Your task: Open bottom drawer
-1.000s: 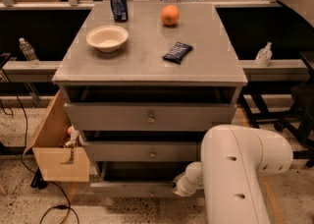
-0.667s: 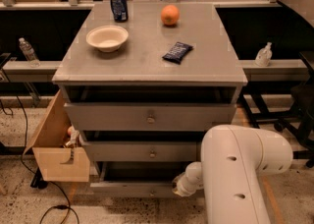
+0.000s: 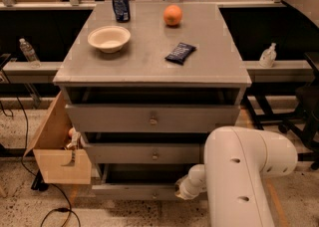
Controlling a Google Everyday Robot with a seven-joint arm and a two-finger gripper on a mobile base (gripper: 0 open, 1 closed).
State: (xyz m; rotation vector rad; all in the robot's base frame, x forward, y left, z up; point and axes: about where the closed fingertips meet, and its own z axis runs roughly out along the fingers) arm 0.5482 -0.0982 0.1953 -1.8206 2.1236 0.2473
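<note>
A grey wooden cabinet (image 3: 149,69) holds three drawers stacked below its top. The bottom drawer (image 3: 134,191) has the narrowest front and sits lowest, with a dark gap above its panel. Its knob is hidden. My white arm (image 3: 244,171) comes in from the lower right and bends toward that drawer's right end. The wrist (image 3: 192,183) is visible, and the gripper itself shows just past it at the drawer front. The middle drawer (image 3: 144,154) and top drawer (image 3: 152,117) each show a small centre knob.
On the cabinet top stand a white bowl (image 3: 108,38), a blue can (image 3: 120,4), an orange (image 3: 172,15) and a dark snack packet (image 3: 180,53). A cardboard box (image 3: 59,146) stands against the cabinet's left side. Plastic bottles (image 3: 28,53) rest on side ledges.
</note>
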